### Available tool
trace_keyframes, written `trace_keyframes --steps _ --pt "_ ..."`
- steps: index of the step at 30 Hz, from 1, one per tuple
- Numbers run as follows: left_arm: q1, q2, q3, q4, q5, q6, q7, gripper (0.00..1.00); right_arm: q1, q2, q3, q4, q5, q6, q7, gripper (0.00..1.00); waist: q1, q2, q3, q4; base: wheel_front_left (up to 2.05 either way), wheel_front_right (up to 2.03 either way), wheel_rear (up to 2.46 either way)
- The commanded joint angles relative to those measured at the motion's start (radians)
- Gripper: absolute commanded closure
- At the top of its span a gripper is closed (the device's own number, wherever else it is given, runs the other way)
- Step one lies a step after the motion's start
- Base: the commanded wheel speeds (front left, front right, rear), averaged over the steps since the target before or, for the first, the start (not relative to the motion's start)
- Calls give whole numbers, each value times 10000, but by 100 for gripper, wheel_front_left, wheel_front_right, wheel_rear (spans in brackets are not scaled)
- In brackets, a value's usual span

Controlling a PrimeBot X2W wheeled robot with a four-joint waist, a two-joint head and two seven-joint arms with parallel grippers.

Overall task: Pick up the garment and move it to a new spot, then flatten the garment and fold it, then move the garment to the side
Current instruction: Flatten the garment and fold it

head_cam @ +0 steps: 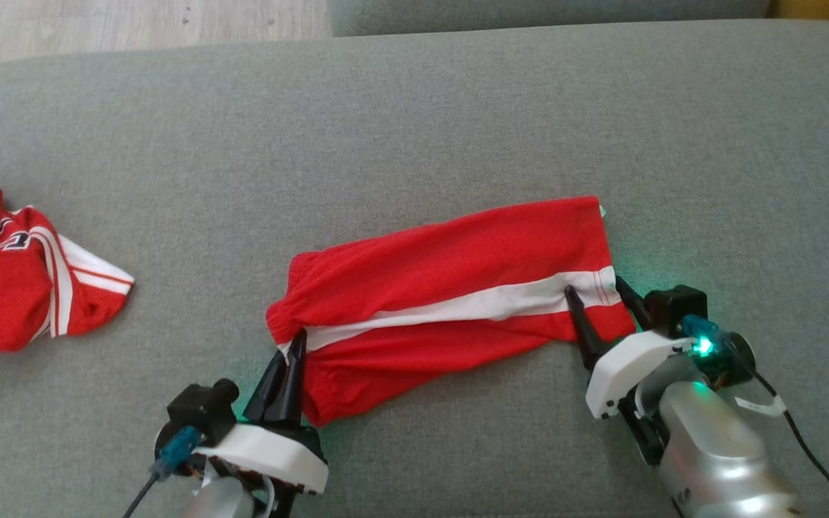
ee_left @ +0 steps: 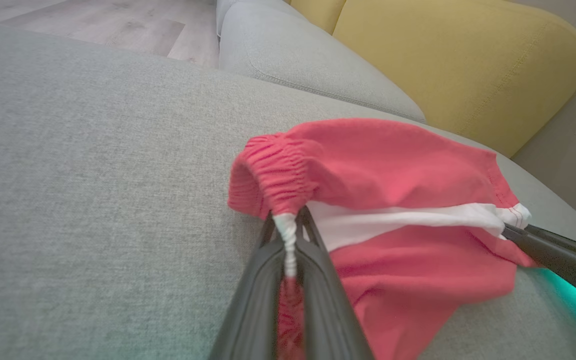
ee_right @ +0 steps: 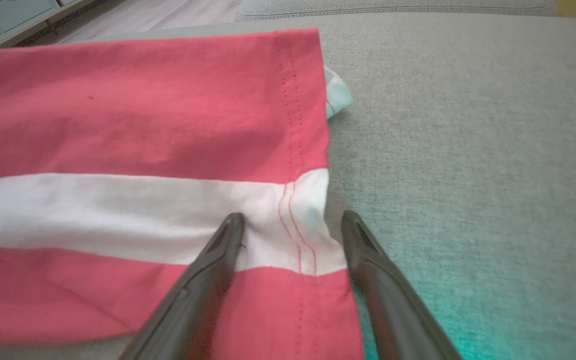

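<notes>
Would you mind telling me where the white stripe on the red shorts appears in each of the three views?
Head view: the white stripe crosses the centre, slanting up to the right.
Left wrist view: right of centre, from the left gripper out to the hem.
Right wrist view: a band across the left half, at mid-height.
Shared landmark: the stripe's red-stitched hem.
</notes>
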Motion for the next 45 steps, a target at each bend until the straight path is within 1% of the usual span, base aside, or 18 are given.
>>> trace_keyframes --steps 1,2,3,5,6,12,18,19,23,25,30,34,38,43,45 --pt "-435 96 279 -245 -55 15 -107 100 -69 72 424 -80 130 -7 38 0 0 0 27 -5 0 0 0" --pt "-441 98 283 -241 -56 15 -107 100 -65 72 493 -184 176 -7 38 20 0 0 36 -12 0 0 0" --pt "-446 100 293 -238 -56 15 -107 100 -50 72 533 -287 196 -7 38 50 0 0 41 -22 0 0 0" --pt "-444 103 315 -235 -59 15 -107 100 13 72 567 -543 196 -7 38 85 0 0 35 -54 0 0 0" --pt "-437 104 327 -237 -57 15 -107 100 64 72 553 -702 188 -7 38 100 0 0 25 -73 0 0 0" --pt "-386 108 489 -372 -7 15 -107 100 575 -32 191 -1981 181 -7 38 100 0 0 -193 -271 0 0 0" --pt "-436 347 896 -752 175 15 -107 100 1206 -88 -51 -3393 350 -7 37 100 0 0 -575 -657 0 0 0" --pt "-436 347 896 -752 175 15 -107 100 1206 -88 -51 -3393 350 -7 37 100 0 0 -575 -657 0 0 0" --pt "-723 640 1119 -1220 304 15 -107 100 1363 -67 -73 -4238 659 -7 37 100 0 0 -759 -931 0 0 0" --pt "-1030 883 1204 -1543 377 15 -107 100 1270 -65 -39 -4658 867 -7 37 100 0 0 -831 -1038 0 0 0" --pt "-2157 1698 1251 -2395 457 15 -107 100 447 -320 75 -5678 1510 -7 37 100 0 0 -1039 -1207 0 0 0" --pt "-3299 2445 1120 -2918 422 15 -107 100 -795 -856 214 -6263 2078 -7 37 100 0 0 -1136 -1225 0 0 0" --pt "-4272 3070 1002 -3178 343 15 -107 100 -2096 -1495 477 -6465 2649 -7 52 100 0 0 -1251 -1163 0 0 0" --pt "-4989 3509 884 -3295 -226 15 -91 100 -3126 -1988 745 -6589 3324 -7 481 100 0 0 -1348 -1051 0 0 0" --pt "-5243 3724 729 -3373 -276 15 -49 100 -3380 -2204 877 -6622 3380 -7 655 100 0 0 -1268 -1006 0 0 0"
